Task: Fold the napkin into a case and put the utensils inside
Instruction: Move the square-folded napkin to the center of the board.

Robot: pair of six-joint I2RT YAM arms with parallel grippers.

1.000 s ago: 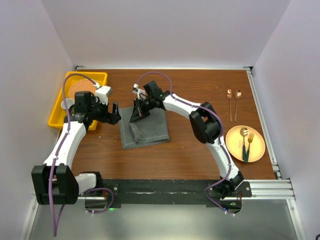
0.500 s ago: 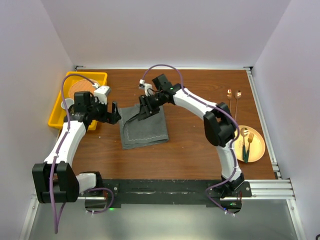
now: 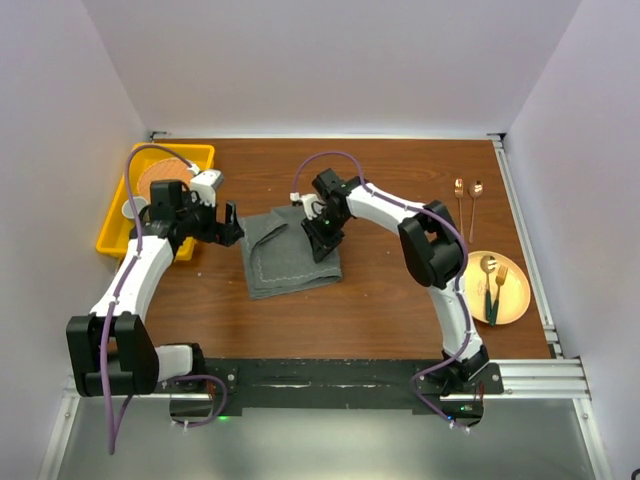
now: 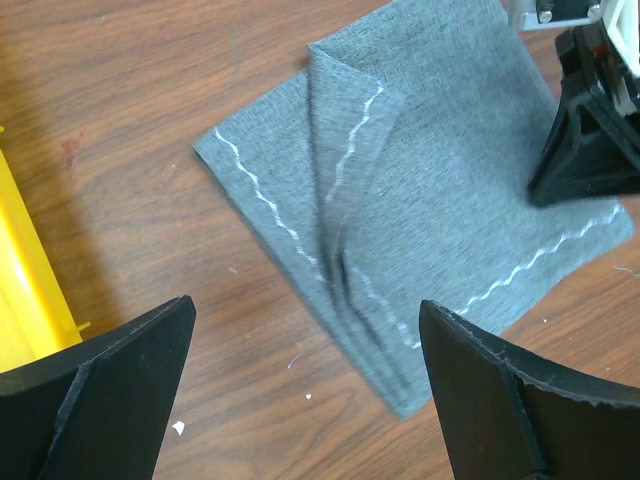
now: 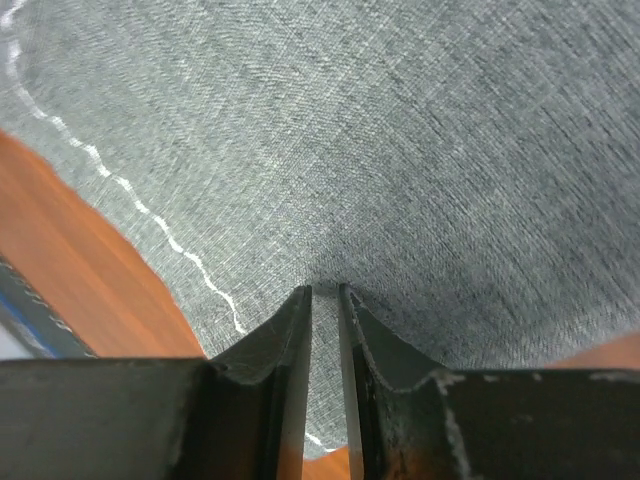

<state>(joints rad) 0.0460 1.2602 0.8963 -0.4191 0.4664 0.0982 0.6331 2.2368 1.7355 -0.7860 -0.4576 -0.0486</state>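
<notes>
Yellow tray [image 3: 108, 240]: seen left of the napkin, well apart from it; no part in the task was judged for it
Left gripper [image 3: 230, 224]: held just beside the napkin's left edge, fingers spread wide apart, nothing gripped
Napkin [image 3: 285, 262]: laid on the table [image 3: 380, 300] between the two grippers, folded over into a layered, roughly rectangular block; a loose ridge was raised along its left part
Right gripper [image 3: 323, 238]: set down on the napkin's right part, the jaws drawn nearly together with only a thin slit between them; whether cloth was pinched could not be told
Utensils [image 3: 467, 195]: two pieces were laid on the bare table well to the right of the napkin, and more on the plate [image 3: 462, 280], also well to its right; none was touched by either gripper
Done: the first folds were judged made
Left: the long narrow case was not yet formed, the ridge was to be flattened, and every utensil was to be brought to the napkin and slid inside
</notes>
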